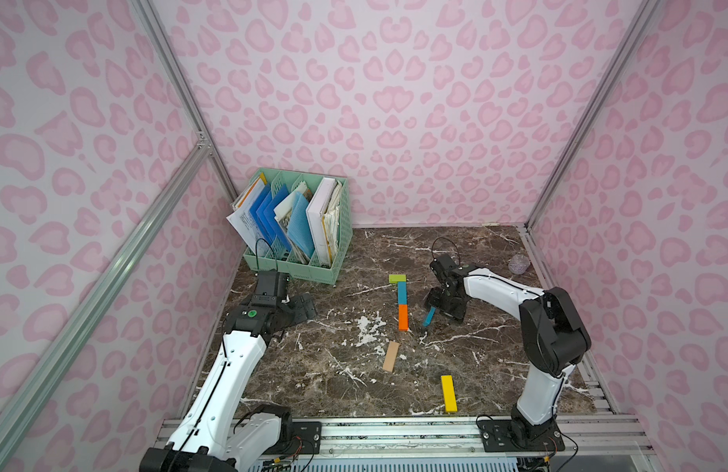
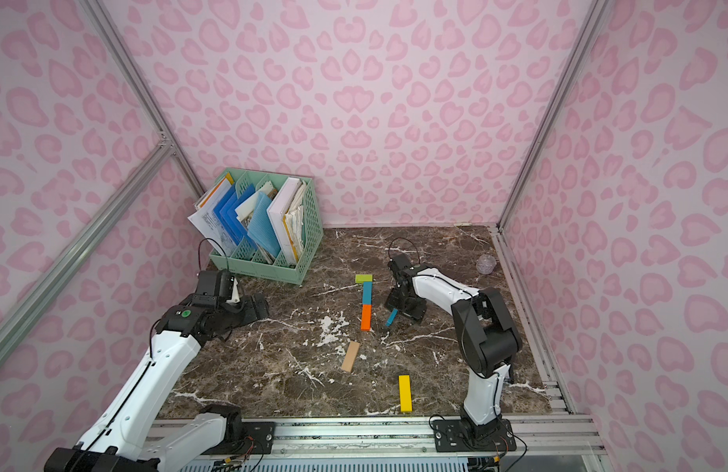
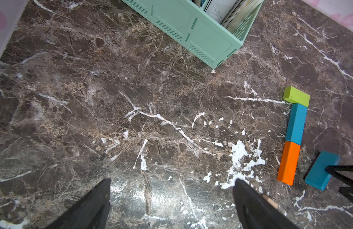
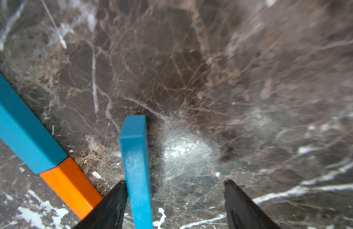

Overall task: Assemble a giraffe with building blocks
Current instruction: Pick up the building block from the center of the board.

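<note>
The giraffe's started part lies flat mid-table: a lime-green block [image 1: 397,278] across the top, then a teal block [image 1: 402,293] and an orange block [image 1: 403,317] end to end. To their right, a second teal block [image 4: 137,168] stands on its narrow edge, tilted, between the jaws of my right gripper [image 4: 175,181]. The gripper is open; the block rests against one finger and a wide gap separates it from the other. A tan block [image 1: 391,356] and a yellow block [image 1: 448,393] lie loose nearer the front. My left gripper [image 3: 172,180] hovers open over bare marble at the left.
A mint-green file rack [image 1: 297,265] with folders and papers stands at the back left, just behind my left arm. A small clear ball [image 1: 519,263] sits by the right wall. A metal rail [image 1: 395,433] runs along the front edge.
</note>
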Available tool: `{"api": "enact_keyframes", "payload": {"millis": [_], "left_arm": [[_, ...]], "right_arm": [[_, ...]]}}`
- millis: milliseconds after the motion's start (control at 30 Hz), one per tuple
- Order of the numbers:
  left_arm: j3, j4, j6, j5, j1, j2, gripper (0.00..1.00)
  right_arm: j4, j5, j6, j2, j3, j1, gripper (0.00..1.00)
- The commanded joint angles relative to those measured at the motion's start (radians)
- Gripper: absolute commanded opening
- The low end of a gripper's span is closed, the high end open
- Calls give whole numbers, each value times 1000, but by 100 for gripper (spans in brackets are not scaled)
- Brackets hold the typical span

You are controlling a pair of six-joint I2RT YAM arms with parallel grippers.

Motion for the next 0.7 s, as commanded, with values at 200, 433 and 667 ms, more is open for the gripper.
{"api": "enact_keyframes", "payload": {"millis": [200, 433, 667], "left_arm": [[4, 4, 0, 3, 0, 13, 99], [5, -3, 6, -2, 0, 10, 98], [6, -4, 9, -3, 1, 9, 99]], "right_arm": [[-16, 34, 13, -19, -46, 27, 78], [-15, 32, 1, 51, 13, 29, 76], [-41, 39, -15, 127, 86, 27, 72]]}}
